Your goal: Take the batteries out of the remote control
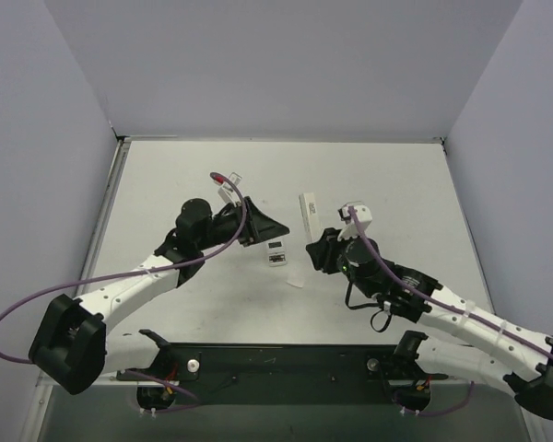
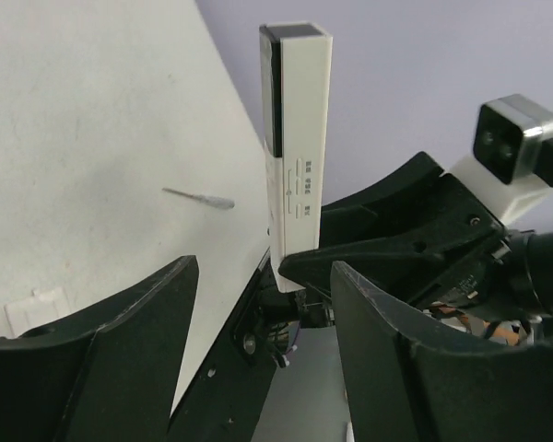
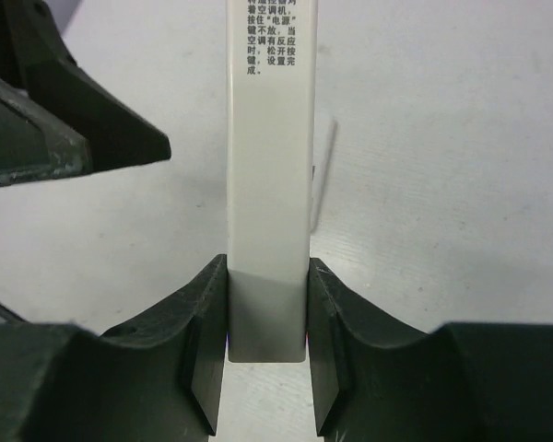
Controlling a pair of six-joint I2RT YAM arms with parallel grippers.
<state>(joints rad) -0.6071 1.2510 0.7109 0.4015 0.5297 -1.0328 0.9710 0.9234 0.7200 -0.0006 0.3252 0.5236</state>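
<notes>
My right gripper [image 1: 316,247] is shut on the lower end of a long white remote control [image 1: 307,214], which points away from me. The right wrist view shows the remote [image 3: 267,184] clamped between both fingers, its printed side up. My left gripper [image 1: 275,227] is open and empty just left of the remote. In the left wrist view the remote [image 2: 300,138] stands beyond the gap between my spread fingers [image 2: 415,368], not touching them. No batteries show in any view.
A small flat white piece [image 1: 276,253] lies on the table between the two grippers; it also shows in the left wrist view [image 2: 32,308]. A thin pale sliver [image 1: 295,281] lies nearer me. A black base rail [image 1: 276,364] runs along the near edge.
</notes>
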